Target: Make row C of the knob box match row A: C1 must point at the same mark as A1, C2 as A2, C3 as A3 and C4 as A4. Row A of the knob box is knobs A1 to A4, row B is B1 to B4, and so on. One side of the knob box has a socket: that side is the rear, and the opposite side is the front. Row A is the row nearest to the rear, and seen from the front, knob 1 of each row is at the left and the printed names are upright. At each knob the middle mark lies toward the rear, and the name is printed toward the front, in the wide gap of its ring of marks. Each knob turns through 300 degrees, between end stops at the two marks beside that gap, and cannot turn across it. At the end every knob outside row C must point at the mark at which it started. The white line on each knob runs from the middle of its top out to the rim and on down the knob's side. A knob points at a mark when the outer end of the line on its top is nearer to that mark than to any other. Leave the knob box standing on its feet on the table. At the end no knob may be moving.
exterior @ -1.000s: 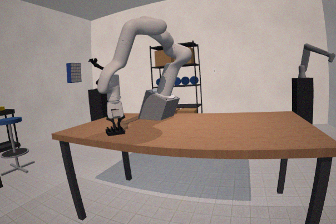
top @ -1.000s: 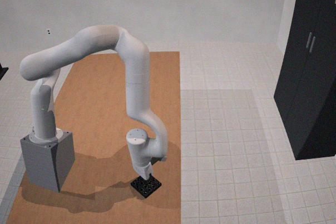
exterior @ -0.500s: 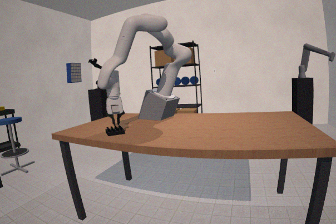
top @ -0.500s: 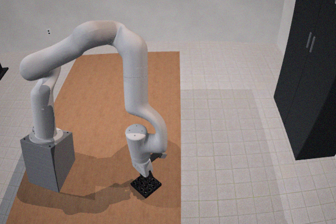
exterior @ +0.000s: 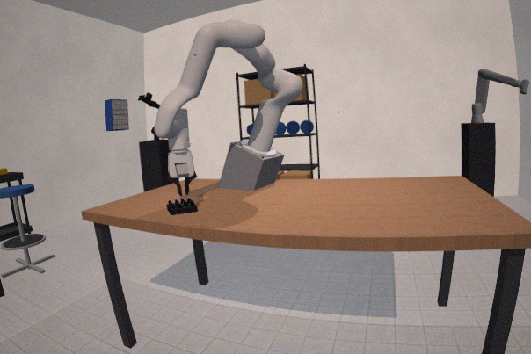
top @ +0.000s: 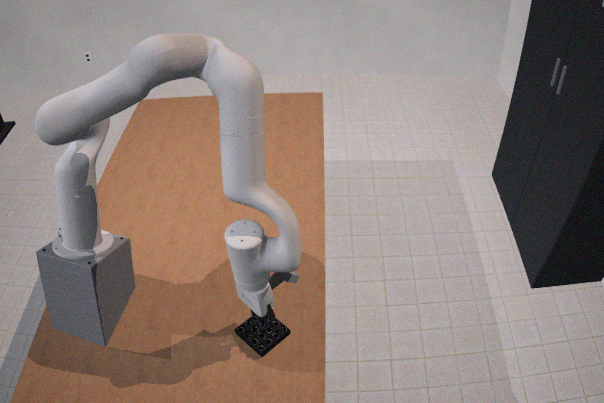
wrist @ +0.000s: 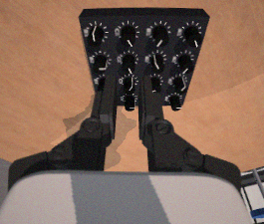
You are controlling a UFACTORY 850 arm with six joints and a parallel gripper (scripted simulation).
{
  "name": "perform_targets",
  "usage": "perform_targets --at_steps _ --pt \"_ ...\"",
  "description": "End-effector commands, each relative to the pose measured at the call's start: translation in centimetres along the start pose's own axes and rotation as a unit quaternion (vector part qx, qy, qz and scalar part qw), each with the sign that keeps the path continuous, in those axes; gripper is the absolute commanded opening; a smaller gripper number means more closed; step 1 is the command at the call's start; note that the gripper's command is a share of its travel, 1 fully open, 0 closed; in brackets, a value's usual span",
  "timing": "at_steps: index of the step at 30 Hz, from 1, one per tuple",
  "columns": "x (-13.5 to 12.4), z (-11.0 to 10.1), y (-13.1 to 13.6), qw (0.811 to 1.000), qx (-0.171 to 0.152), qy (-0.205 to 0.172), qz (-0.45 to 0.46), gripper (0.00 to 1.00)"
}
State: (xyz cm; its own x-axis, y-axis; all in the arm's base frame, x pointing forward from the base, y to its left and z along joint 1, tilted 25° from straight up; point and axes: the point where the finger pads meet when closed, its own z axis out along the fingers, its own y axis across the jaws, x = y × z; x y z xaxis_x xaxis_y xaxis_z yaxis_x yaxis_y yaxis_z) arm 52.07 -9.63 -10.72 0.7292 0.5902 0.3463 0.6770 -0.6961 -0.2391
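The gripper (wrist: 130,101) hangs above the knob box (wrist: 143,54), fingers slightly parted and holding nothing, a knob (wrist: 130,102) showing between them. The box sits at the wrist view's top centre, on the wooden table (exterior: 352,210).

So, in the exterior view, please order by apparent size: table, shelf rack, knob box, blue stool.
1. Table
2. Shelf rack, though farther away
3. Blue stool, partly cut off
4. Knob box
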Motion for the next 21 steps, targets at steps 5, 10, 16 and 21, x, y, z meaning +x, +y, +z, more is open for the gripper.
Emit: perform_targets --at_steps 5,10,16,21 --pt "0.05 -0.09 0.09 1.0 -0.001 0.0 -0.004 0.19" --pt "0.05 -0.11 0.09 1.0 -0.001 0.0 -0.017 0.19" --pt "0.05 -0.22 0.09 0.996 -0.001 0.0 -0.091 0.19" --pt "0.06 -0.32 0.1 0.987 -0.001 0.0 -0.163 0.19"
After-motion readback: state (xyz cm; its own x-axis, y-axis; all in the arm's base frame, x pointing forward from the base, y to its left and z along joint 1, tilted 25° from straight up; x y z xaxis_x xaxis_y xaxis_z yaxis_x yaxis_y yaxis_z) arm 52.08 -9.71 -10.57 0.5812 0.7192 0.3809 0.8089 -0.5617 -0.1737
